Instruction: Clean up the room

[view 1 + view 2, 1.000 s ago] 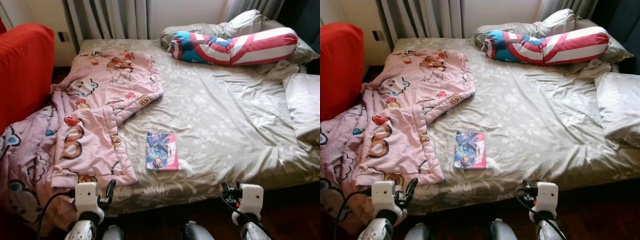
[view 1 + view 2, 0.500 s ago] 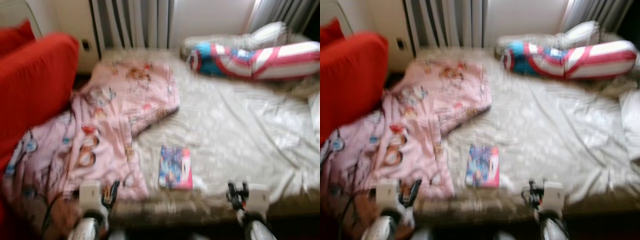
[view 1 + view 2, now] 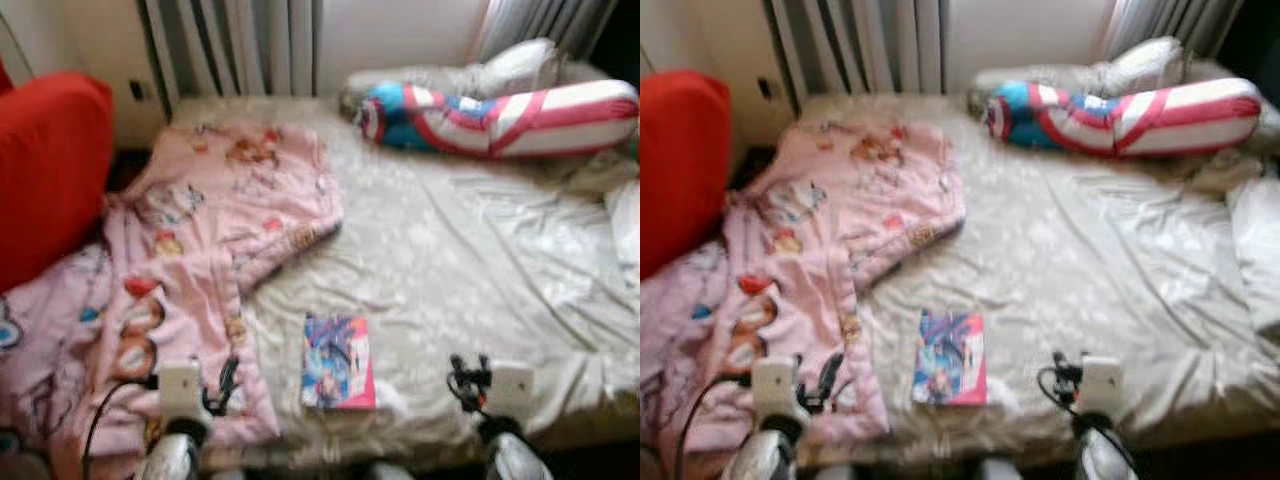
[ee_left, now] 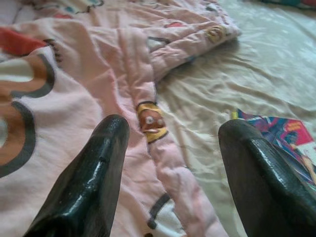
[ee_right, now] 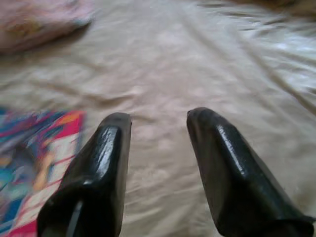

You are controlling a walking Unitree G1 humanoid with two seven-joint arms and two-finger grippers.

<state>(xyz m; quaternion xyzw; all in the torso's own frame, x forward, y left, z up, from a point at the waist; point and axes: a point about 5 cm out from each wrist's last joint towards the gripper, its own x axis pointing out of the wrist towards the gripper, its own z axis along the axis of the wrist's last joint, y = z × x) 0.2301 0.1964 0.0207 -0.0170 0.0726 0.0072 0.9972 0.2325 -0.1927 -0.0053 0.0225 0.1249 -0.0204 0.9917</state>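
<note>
Over the near edge of the bed, I have both grippers low and empty. My left gripper [image 4: 170, 148] hangs with fingers spread wide above the pink quilt [image 3: 200, 250], right over its hemmed edge, holding nothing. My right gripper [image 5: 158, 143] is also parted, less widely, above bare sheet [image 3: 480, 270], with the book [image 3: 338, 360] just beside it toward the robot's left.

I judge the book the first thing to pick up. It lies flat near the foot of the bed, between the two grippers, its left edge close to the quilt's corner. The risk I see: a thin flat book on soft bedding gives under pressure, so fingers coming straight down could push it into the mattress or pinch a fold of sheet with it. If I reach with the left, the quilt edge could get caught too (it sits very near). The head views are also soft with blur, so my aim is less sure than I'd like.

Further out, the sheet is wrinkled and pale. A striped bolster [image 3: 500, 105] and pillows [image 3: 520, 65] lie at the head, the quilt spills off the left side toward a red chair [image 3: 50, 170], and curtains [image 3: 240, 45] hang behind.
</note>
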